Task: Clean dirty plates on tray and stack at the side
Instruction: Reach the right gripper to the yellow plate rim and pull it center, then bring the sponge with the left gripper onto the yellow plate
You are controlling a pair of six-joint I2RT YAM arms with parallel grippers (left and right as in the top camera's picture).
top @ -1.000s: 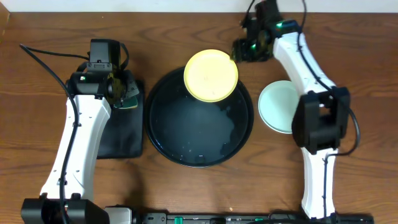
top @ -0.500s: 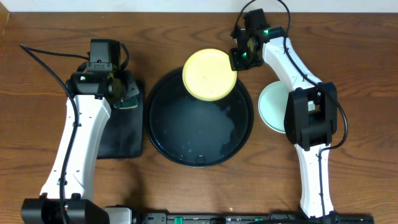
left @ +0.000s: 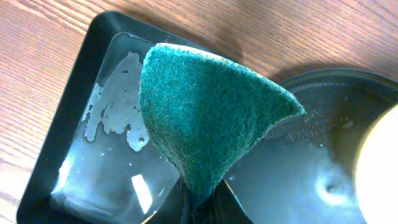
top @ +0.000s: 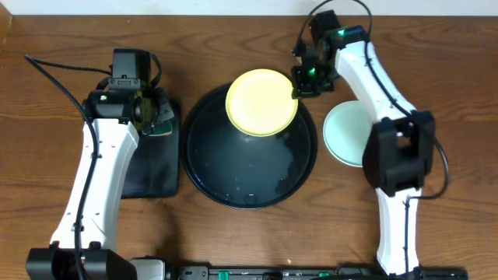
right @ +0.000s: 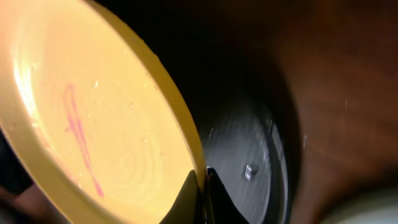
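The step in hand looks like the scrubbing of the last dirty plate. The right gripper (top: 299, 83) is closed on the right rim of the pale yellow round plastic plate (top: 262, 102) and holds it over the far part of the large round black tray (top: 204, 185). In the right wrist view the rim is pinched between the two jaws and the plate appears tipped up rather than lying flat. Its face is wet and glossy, with beads of water and a thin pink smear (right: 78, 134) across it, so it is probably not yet clean. The left gripper (top: 150, 115) hangs over the small black rectangular tray (top: 148, 175), which has a film of water in it. Its jaws are clamped on the bottom edge of a green scouring sponge (left: 208, 118), which is folded into a cone. The next move probably calls for the left arm to bring the sponge across to the plate's face while the right grip stays firm, since a wet rim may slip. A pale mint-blue round plate (top: 347, 132) lies on the wooden table (top: 62, 47) just right of the tray; whether another sits under it I cannot tell.
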